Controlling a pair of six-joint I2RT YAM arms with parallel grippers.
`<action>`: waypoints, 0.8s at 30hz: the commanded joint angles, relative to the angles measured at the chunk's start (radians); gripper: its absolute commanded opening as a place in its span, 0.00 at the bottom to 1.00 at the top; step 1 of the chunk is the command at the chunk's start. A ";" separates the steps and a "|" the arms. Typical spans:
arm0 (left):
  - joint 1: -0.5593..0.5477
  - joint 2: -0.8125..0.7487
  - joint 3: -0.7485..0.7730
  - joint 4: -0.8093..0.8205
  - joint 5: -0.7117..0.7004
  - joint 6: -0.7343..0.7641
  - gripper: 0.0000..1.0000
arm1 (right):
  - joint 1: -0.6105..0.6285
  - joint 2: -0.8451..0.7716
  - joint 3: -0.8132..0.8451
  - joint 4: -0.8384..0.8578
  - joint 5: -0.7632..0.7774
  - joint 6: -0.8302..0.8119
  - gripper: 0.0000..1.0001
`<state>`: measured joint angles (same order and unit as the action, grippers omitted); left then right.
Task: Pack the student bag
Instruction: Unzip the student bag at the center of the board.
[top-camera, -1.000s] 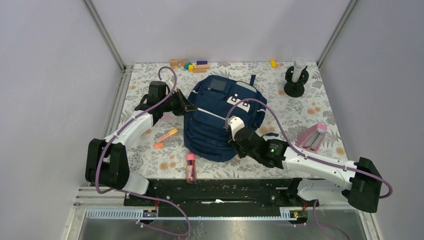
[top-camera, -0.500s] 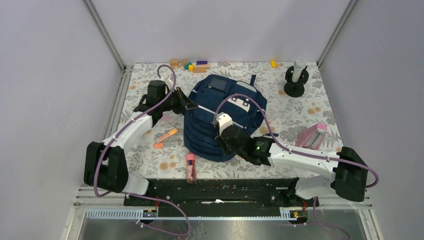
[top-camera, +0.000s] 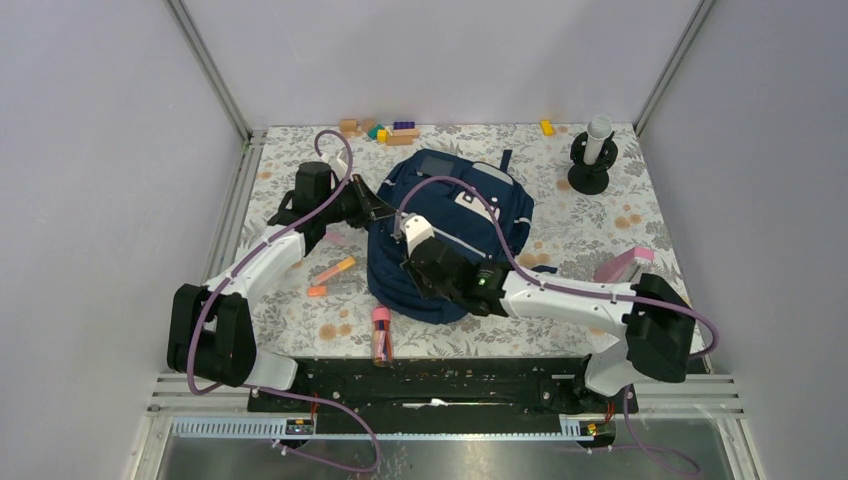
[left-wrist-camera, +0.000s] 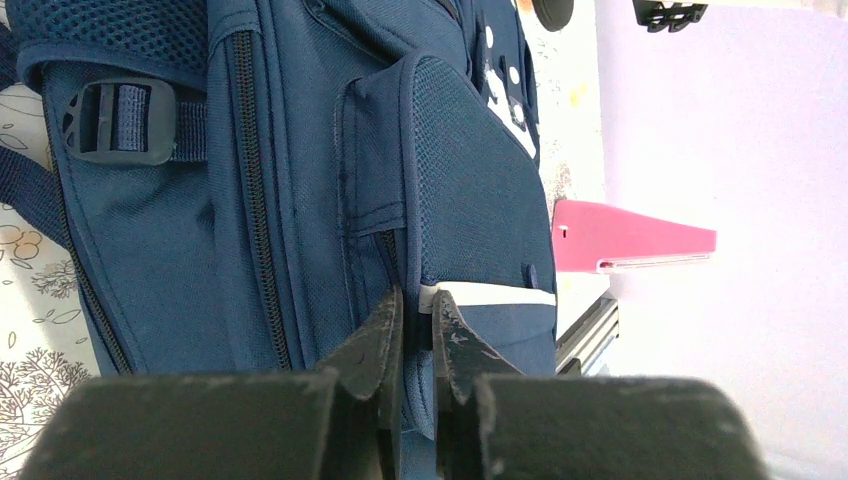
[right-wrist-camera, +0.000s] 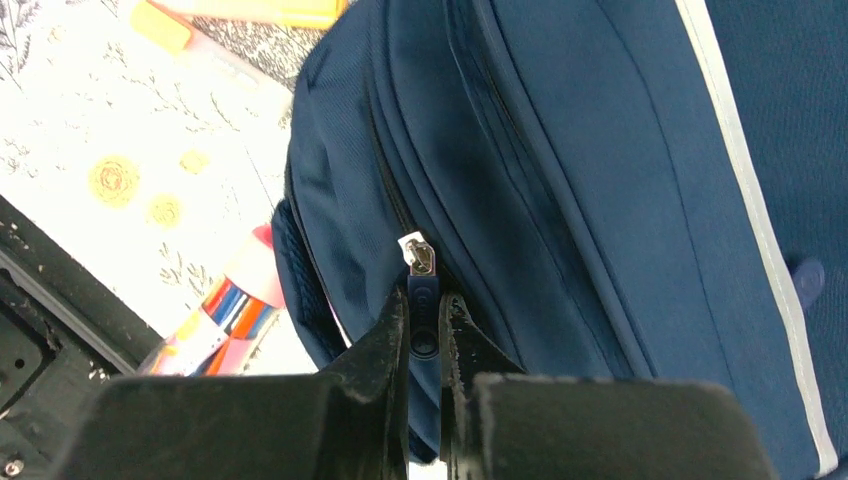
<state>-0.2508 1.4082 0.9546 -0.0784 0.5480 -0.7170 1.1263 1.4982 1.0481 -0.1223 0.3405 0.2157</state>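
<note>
Swinging left since a second ago, the right arm (top-camera: 570, 295) now reaches across the near part of the bag (top-camera: 395, 275), with its wrist close to the bag's left half. Its elbow has come in from the right edge of the worktop (top-camera: 600, 220) and now hides part of the pink box (top-camera: 632, 260). The left arm (top-camera: 265, 255) has barely shifted. The bag lies where it did, flat in the middle of the worktop with its front up.

The right gripper (right-wrist-camera: 425, 320) is clamped on the navy zipper pull (right-wrist-camera: 422, 290), jaws almost together, just below the metal slider on the bag's curved side. The slider has travelled left along that side with the wrist.

The left gripper (left-wrist-camera: 415, 310) is at the bag's far-left side, with its jaws nearly together. They pinch the bag's fabric at the edge of a mesh pocket (left-wrist-camera: 470, 180), right where the light stripe (left-wrist-camera: 490, 297) ends.

A tube (top-camera: 381, 335) lies on the worktop just beside the bag's near edge, and an orange marker (top-camera: 335, 268) lies to the bag's left. Neither has moved.
</note>
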 joint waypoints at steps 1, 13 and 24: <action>-0.019 -0.047 0.005 0.122 0.043 -0.036 0.00 | 0.012 0.057 0.127 0.113 0.024 -0.080 0.00; -0.020 -0.054 -0.003 0.123 0.055 -0.039 0.00 | 0.009 0.245 0.331 0.188 0.038 -0.296 0.00; -0.018 -0.059 -0.012 0.135 0.066 -0.049 0.00 | -0.047 0.316 0.405 0.268 0.064 -0.299 0.01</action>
<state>-0.2512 1.3998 0.9394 -0.0307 0.5373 -0.7177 1.1172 1.8194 1.3769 -0.0803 0.3504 -0.0555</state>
